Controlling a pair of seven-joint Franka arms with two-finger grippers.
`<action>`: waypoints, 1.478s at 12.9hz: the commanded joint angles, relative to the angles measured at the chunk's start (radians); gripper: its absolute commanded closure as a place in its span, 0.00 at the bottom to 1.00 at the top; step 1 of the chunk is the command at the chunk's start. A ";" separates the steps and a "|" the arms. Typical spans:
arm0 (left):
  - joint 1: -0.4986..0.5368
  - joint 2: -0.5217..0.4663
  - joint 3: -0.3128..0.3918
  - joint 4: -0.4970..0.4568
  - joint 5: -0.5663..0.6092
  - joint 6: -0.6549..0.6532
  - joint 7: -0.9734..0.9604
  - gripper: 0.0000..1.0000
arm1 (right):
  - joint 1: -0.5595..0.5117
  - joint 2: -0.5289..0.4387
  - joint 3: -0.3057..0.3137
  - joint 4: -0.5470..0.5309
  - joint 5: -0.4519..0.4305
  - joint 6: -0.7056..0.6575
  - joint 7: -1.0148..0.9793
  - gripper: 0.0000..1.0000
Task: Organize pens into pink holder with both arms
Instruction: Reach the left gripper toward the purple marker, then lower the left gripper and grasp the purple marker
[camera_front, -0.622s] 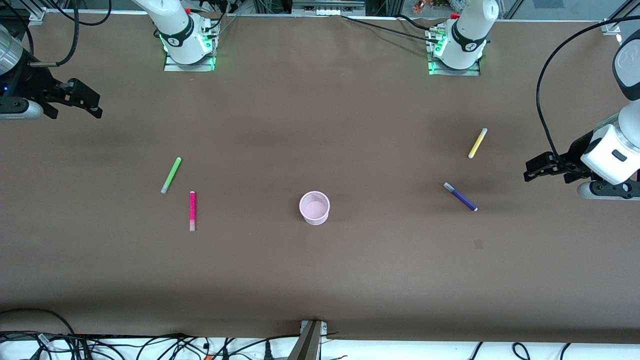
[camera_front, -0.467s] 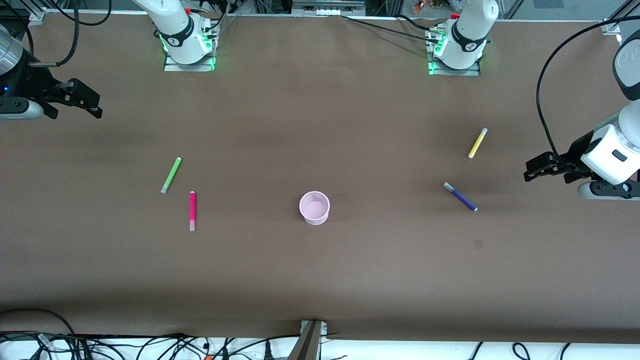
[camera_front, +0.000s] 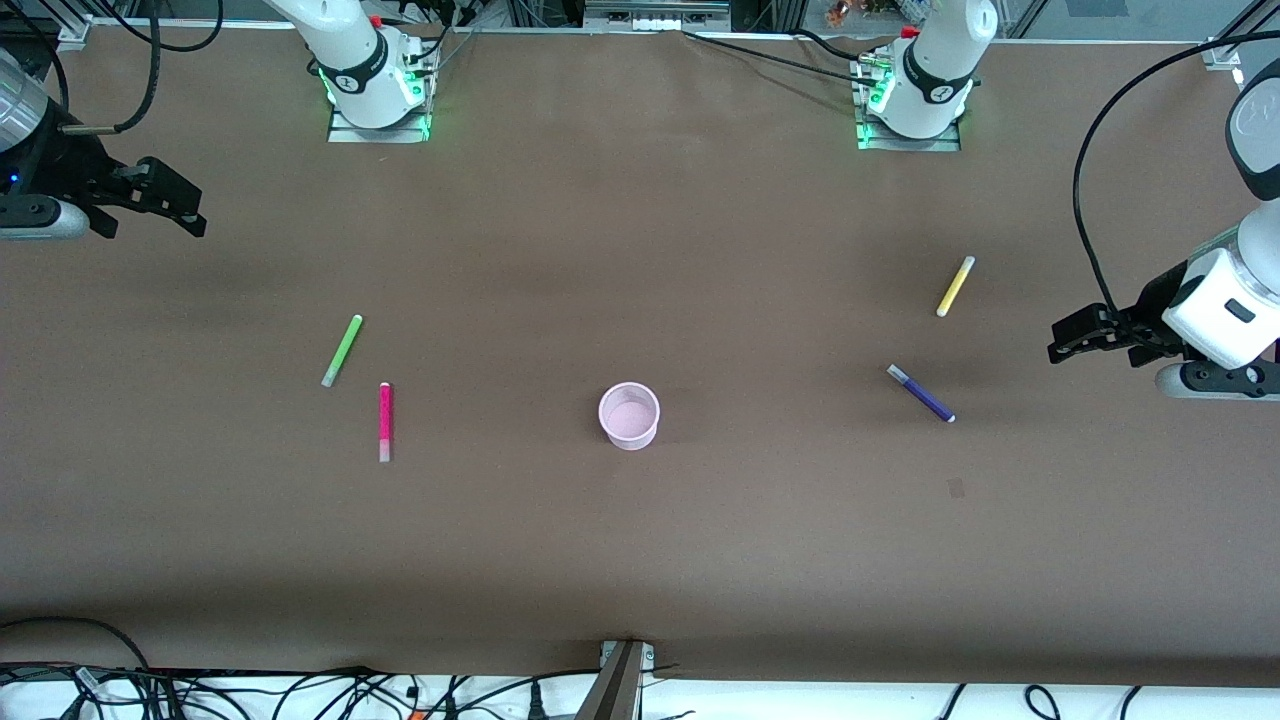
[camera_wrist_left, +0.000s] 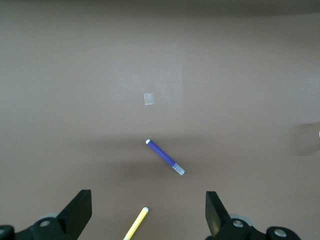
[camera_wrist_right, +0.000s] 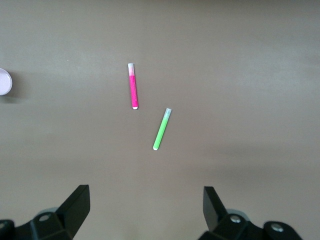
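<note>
The left hand (camera_front: 1066, 338) hangs wide and empty over the tabletop (camera_front: 640, 560) at the left arm's end; the right hand (camera_front: 172, 200) hangs just as wide and empty at the right arm's end. Neither has reached a pen.

Nearest the front camera lie the magenta pen (camera_front: 385, 422) and the pink holder (camera_front: 629, 415), the holder upright, empty, midway between the arms. Close in depth is the purple pen (camera_front: 921, 393), then the green pen (camera_front: 342, 350) beside the magenta one, and farthest the yellow pen (camera_front: 955, 286).

To start well, I judge each hand should descend onto its closest pen, fingers turned across the barrel and centred on its middle, so it lifts level.

The left wrist view shows a small pale square patch (camera_wrist_left: 148, 99) near the purple pen clearly, faint from the front. The right wrist view catches only the holder's edge (camera_wrist_right: 4, 82).
</note>
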 joint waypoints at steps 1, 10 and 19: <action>-0.003 0.004 0.000 0.008 0.020 -0.009 -0.006 0.00 | 0.006 0.008 0.002 0.022 -0.006 -0.006 -0.010 0.00; 0.000 0.183 0.000 -0.004 0.009 0.008 -0.340 0.00 | 0.007 0.010 0.002 0.022 -0.006 -0.006 -0.010 0.00; -0.024 0.281 -0.009 -0.260 0.007 0.426 -0.795 0.00 | 0.007 0.011 0.001 0.022 -0.006 -0.005 -0.007 0.00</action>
